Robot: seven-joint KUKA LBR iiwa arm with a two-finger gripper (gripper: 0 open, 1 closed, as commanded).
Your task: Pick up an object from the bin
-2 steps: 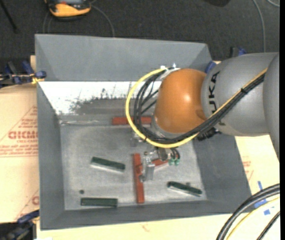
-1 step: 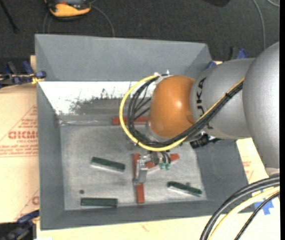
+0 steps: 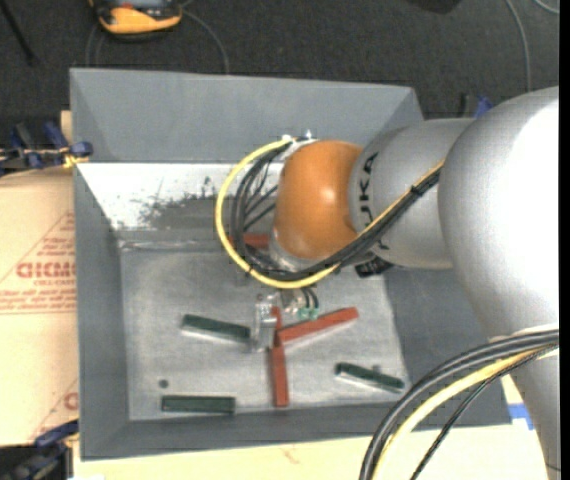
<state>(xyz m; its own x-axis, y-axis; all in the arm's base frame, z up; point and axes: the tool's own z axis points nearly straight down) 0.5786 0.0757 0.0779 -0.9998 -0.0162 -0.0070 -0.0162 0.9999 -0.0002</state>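
My gripper (image 3: 265,323) hangs low over the middle of the bin floor, beneath the orange wrist cover. It is right at the spot where two red sticks meet. One red stick (image 3: 317,325) slants up to the right from there. The other red stick (image 3: 280,378) runs down toward the front wall. A dark green bar (image 3: 215,328) lies just left of the gripper, its right end close to it. A small bright green piece (image 3: 310,313) shows beside the gripper on the right.
Another dark green bar (image 3: 198,404) lies by the front wall at the left, and a third (image 3: 370,375) at the front right. A red piece (image 3: 257,240) peeks out under the arm's cables near the back. The arm covers the bin's right side.
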